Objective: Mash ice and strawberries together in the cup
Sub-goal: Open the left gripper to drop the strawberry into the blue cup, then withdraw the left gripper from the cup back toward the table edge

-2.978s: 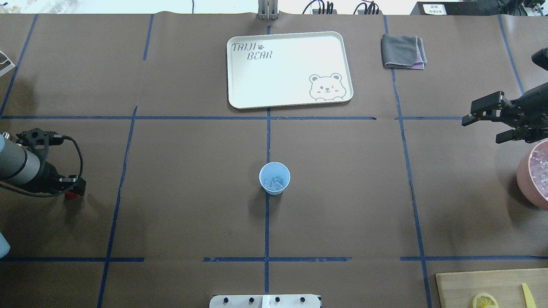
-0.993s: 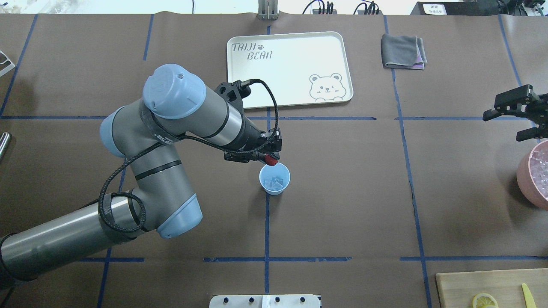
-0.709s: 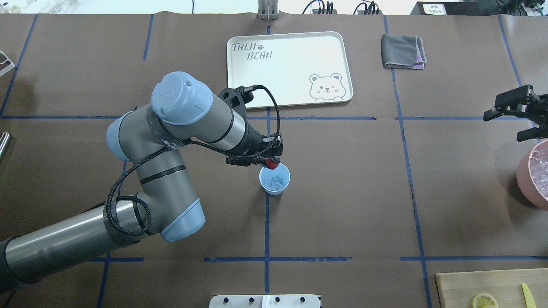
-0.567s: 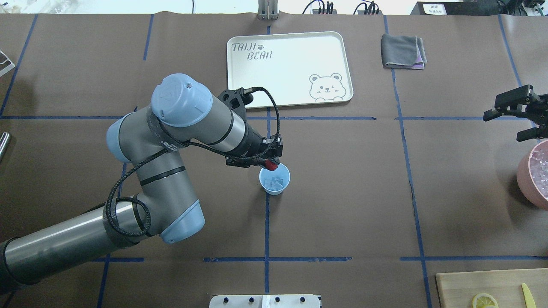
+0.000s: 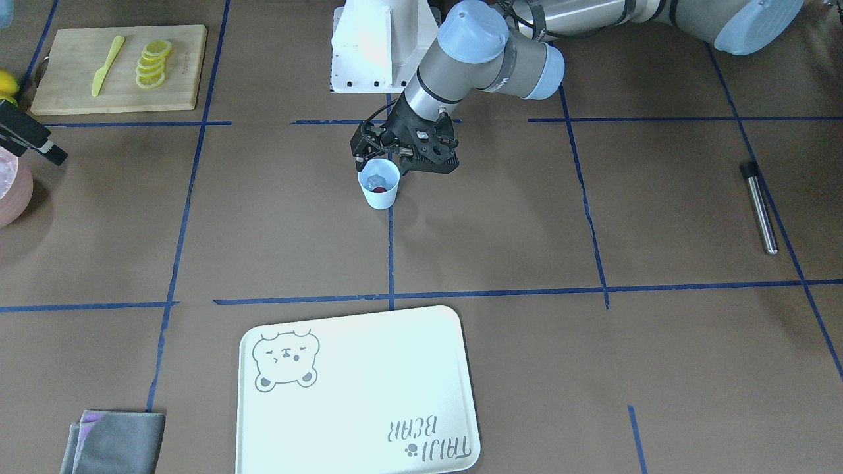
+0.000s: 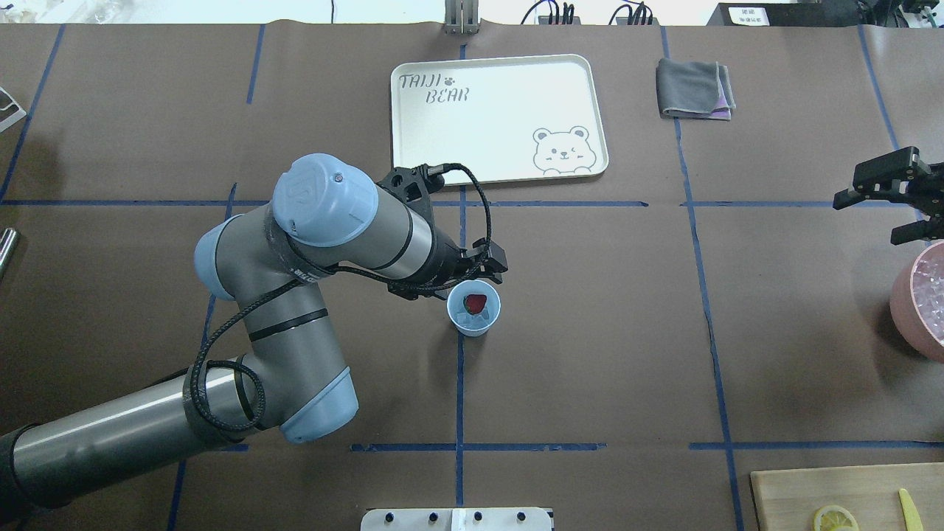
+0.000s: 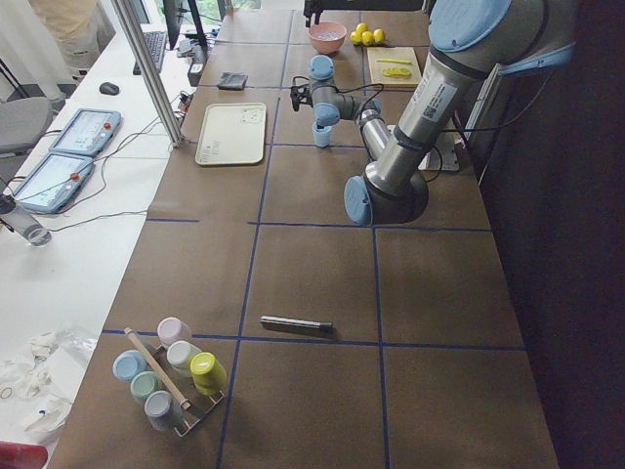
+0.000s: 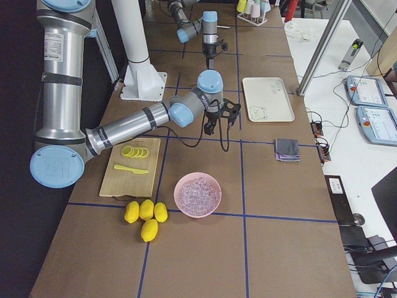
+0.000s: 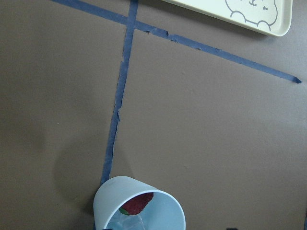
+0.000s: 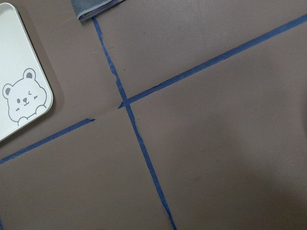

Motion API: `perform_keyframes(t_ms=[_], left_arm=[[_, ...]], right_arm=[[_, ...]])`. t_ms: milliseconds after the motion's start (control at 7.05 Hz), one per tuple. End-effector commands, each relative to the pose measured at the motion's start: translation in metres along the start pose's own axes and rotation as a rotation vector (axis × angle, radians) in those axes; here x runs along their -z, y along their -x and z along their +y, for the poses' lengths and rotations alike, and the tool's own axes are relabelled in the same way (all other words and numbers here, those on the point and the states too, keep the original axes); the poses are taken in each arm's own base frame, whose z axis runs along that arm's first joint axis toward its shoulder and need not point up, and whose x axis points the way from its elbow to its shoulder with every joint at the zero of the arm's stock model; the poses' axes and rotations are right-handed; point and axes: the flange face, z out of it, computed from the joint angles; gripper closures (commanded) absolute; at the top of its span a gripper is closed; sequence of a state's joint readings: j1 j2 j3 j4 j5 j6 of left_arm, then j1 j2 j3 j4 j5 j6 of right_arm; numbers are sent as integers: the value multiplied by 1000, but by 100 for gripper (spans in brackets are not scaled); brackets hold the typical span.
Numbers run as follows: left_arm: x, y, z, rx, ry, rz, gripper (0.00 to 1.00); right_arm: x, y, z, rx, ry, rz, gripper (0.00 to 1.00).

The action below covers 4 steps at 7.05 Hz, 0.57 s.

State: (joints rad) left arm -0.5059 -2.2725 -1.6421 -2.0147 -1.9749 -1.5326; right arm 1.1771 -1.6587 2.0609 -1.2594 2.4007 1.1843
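The pale blue cup [image 6: 456, 318] stands at the table's middle on a blue tape line. Inside it the red strawberry [image 6: 476, 302] lies on top of the clear ice [image 6: 472, 321]. My left gripper [image 6: 470, 282] hovers just above the cup's far-left rim, open and holding nothing, its fingers spread wider than the cup [image 5: 380, 197]. The left wrist view looks down into the cup [image 9: 115, 194] and shows the strawberry [image 9: 139, 203] against the inner wall. My right gripper [image 6: 876, 216] hangs open and empty at the far right edge, well away from the cup.
A white bear tray [image 6: 413, 173] lies beyond the cup, with a folded grey cloth [image 6: 693, 88] to its right. A pink bowl of ice [image 6: 911, 310] sits near the right gripper. A cutting board [image 5: 59, 89] carries lemon slices. A metal rod [image 5: 759, 207] lies on my left.
The left arm swung in from the left edge with the strawberry, held it over the cup's rim, then opened; the strawberry now lies in the cup. The right gripper drew back rightward.
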Motion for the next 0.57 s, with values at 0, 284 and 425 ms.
perform_keyframes(t_ms=[0, 284, 425], left_arm=[[43, 52, 6, -57, 0, 6, 11], [127, 144, -47, -152, 31, -28, 11], [171, 203, -81, -230, 41, -54, 11]], right_arm=[[0, -4, 1, -4, 0, 3, 0], [-2, -7, -1, -10, 2, 8, 0], [-4, -17, -1, 12, 5, 20, 0]])
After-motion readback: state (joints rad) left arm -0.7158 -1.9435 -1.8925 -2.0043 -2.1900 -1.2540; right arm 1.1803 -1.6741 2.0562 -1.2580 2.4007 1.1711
